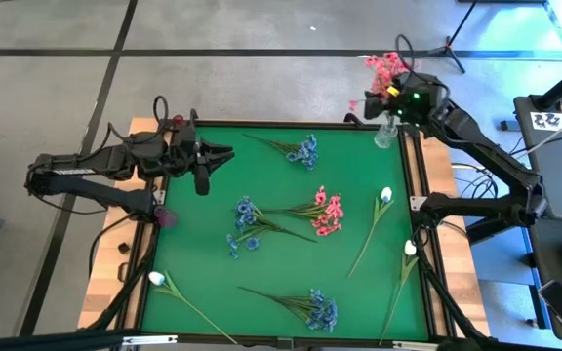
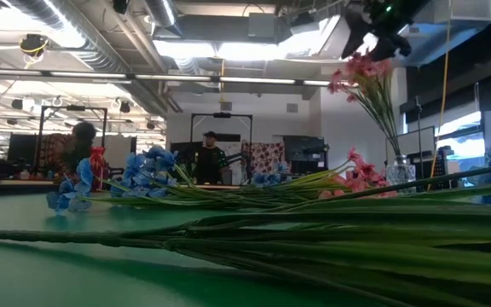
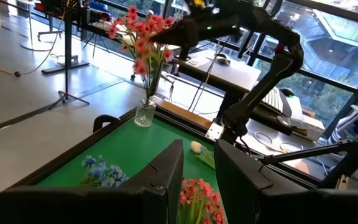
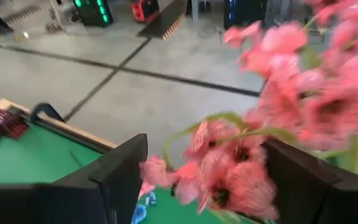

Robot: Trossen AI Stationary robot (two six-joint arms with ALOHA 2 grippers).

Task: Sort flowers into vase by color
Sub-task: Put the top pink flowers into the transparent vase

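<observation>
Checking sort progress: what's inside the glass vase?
Pink flowers stand in the glass vase, stems down through its neck. Nothing blue or white shows inside; the base is unclear.

No legible text except on the white sign by the right arm.

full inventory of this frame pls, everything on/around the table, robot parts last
blue flowers: four sprigs, blue, loose on the green mat: far middle, two at centre-left, near middle
pink flowers on mat: one bunch, pink, centre of mat
white buds: three, white, two on the mat's right side, one at its near left corner
glass vase: one, clear, far right corner of the table
pink flowers in vase: one bunch, pink, stems in the vase
table: one, green mat, wooden edges
people: two, far back in the room
left gripper: dark, over the mat's far left, empty
right gripper: dark, jaws open around the pink blooms above the vase
</observation>
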